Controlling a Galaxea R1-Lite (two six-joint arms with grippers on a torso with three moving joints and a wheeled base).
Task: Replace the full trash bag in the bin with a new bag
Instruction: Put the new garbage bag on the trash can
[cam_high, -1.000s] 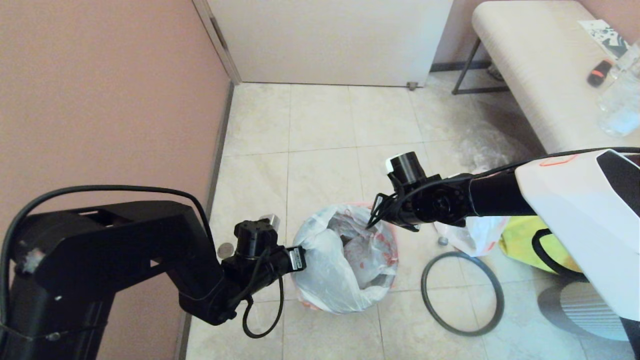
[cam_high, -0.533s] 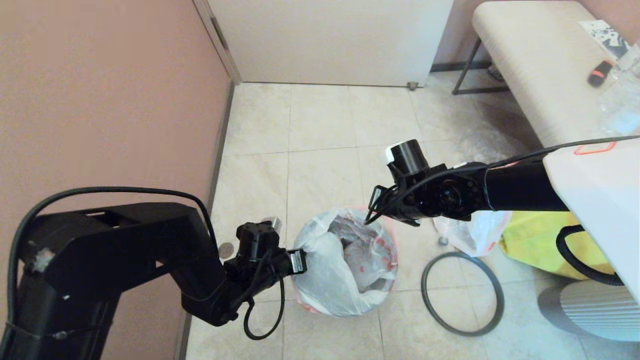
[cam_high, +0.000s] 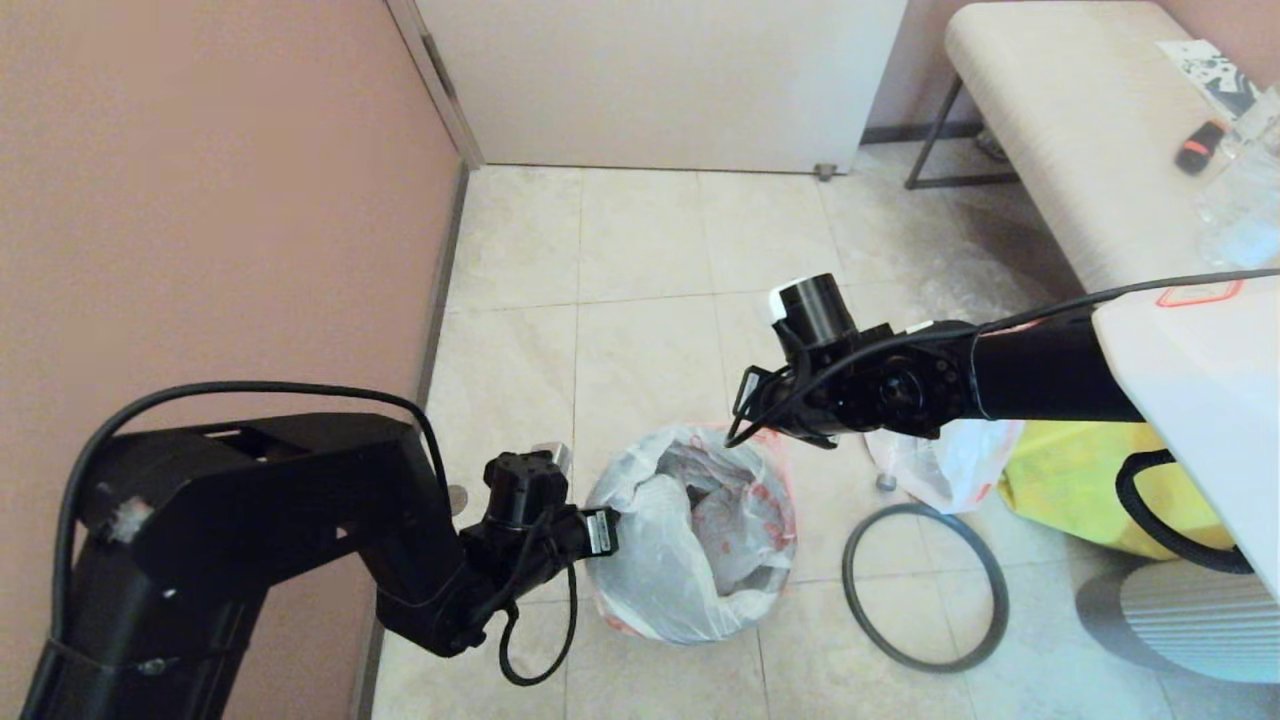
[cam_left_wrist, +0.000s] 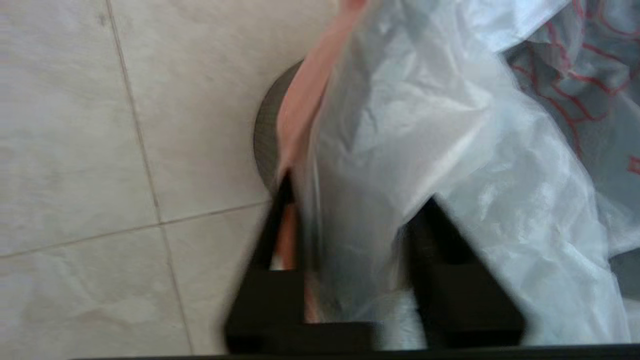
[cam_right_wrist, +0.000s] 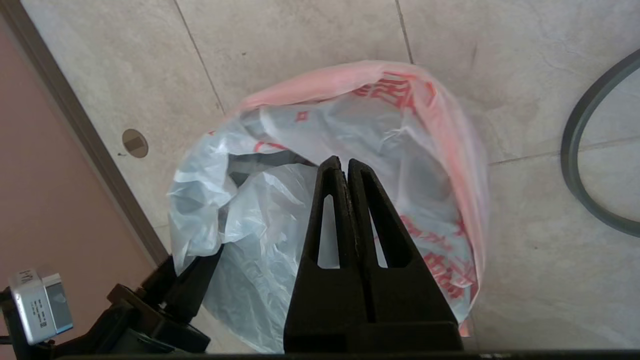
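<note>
Looks over half done, with the full trash bag (cam_high: 950, 465) out on the floor (cam_high: 640, 300), the new bag (cam_high: 690, 540) in the bin (cam_left_wrist: 264, 135), left pincer (cam_left_wrist: 357, 195) apart around its edge, right pincer (cam_right_wrist: 345, 162) shut tight and empty above, grey hoop (cam_high: 920, 506) yet to go on.

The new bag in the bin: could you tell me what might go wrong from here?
The left gripper has its jaws apart around the edge of the new bag, so the film may slip off the rim of the bin. The grey hoop lies on the floor, so nothing clamps the bag. The right gripper, shut over the bag's mouth, could snag the film.
</note>
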